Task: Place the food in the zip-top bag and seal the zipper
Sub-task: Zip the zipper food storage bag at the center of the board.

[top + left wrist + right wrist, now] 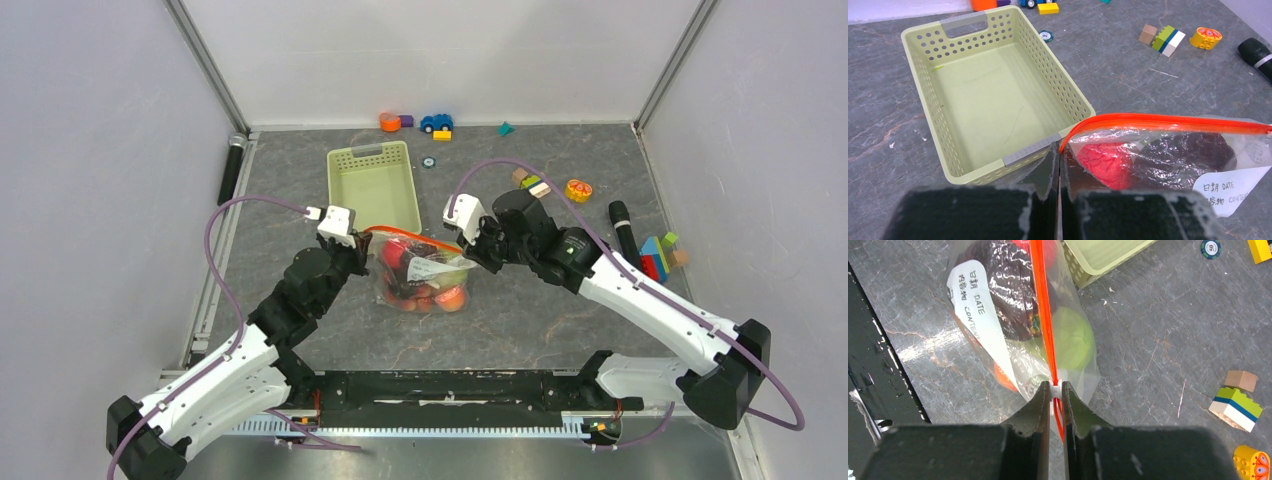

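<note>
Top external shows grey marbled table, pale walls; left claw and right claw pinch zip-top bag.

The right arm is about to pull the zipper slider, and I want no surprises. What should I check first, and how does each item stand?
1. Food inside the zip-top bag: ok.
2. Left gripper shut on the bag's corner: ok.
3. Right gripper shut on the white slider: ok.
4. Zipper stretched between the grippers: ok.
5. How far the zipper is sealed: cannot tell.
</note>
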`<action>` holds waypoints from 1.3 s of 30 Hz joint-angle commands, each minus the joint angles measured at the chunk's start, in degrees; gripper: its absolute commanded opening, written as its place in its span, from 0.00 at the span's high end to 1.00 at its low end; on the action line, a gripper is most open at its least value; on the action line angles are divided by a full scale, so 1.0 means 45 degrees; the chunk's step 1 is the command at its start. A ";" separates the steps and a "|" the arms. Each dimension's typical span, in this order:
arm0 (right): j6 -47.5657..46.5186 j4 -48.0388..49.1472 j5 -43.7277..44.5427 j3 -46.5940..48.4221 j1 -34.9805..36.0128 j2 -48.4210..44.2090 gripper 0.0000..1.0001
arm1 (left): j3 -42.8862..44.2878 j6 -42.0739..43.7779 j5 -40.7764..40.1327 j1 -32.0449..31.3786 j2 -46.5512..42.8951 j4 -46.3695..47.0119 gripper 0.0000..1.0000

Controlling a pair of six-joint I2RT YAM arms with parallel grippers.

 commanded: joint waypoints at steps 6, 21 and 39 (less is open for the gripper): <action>0.0423 -0.0498 0.0778 -0.0407 -0.0099 -0.0690 1.00 | 0.0426 0.0363 -0.1313 0.0146 -0.0282 0.0315 0.98; 0.0924 -0.0694 0.1155 -0.0887 -0.0098 -0.1243 1.00 | 0.0234 0.0324 -0.1174 0.0145 -0.0539 0.0277 0.98; 0.1132 -0.1240 0.1684 -0.1101 -0.0100 -0.1391 1.00 | 0.0057 0.0401 -0.1422 0.0140 -0.0610 0.0274 0.98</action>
